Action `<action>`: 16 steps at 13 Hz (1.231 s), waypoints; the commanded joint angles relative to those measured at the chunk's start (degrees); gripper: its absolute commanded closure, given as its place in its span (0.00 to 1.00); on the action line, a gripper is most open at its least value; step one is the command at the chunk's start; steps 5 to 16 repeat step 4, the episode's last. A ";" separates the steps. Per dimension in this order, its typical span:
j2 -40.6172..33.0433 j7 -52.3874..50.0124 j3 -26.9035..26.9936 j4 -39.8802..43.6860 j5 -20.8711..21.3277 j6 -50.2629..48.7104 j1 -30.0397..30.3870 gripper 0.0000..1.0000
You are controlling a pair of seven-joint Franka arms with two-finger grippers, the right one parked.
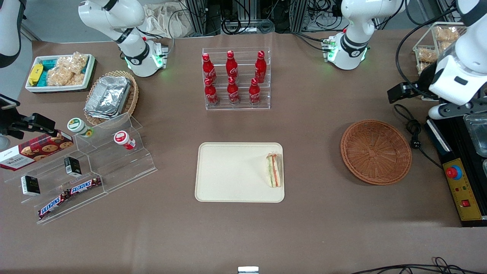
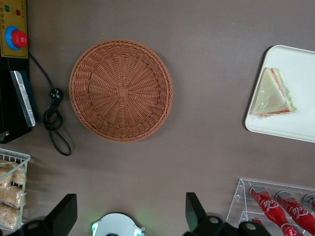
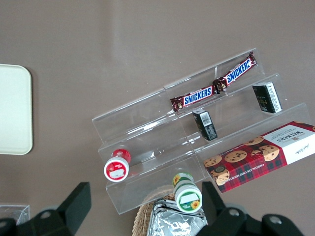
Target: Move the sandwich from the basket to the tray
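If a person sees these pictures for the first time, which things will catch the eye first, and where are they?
The red bottles stand out most, in two rows in a clear rack farther from the front camera than the tray. Next comes the sandwich, standing on the tray at the edge nearest the basket, which holds nothing. The hand hangs open, high above the table near the basket.

The gripper (image 2: pixel 130 216) hung with its two dark fingers (image 2: pixel 64 212) spread wide apart above the brown table (image 2: pixel 206 73), where the basket (image 2: pixel 121 90) sat bare, well apart from the sandwich (image 2: pixel 273 94) standing on its edge on the tray (image 2: pixel 290 125).
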 commanded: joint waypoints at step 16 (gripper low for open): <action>-1.80 2.77 4.54 -1.47 -0.35 -1.01 -3.65 0.01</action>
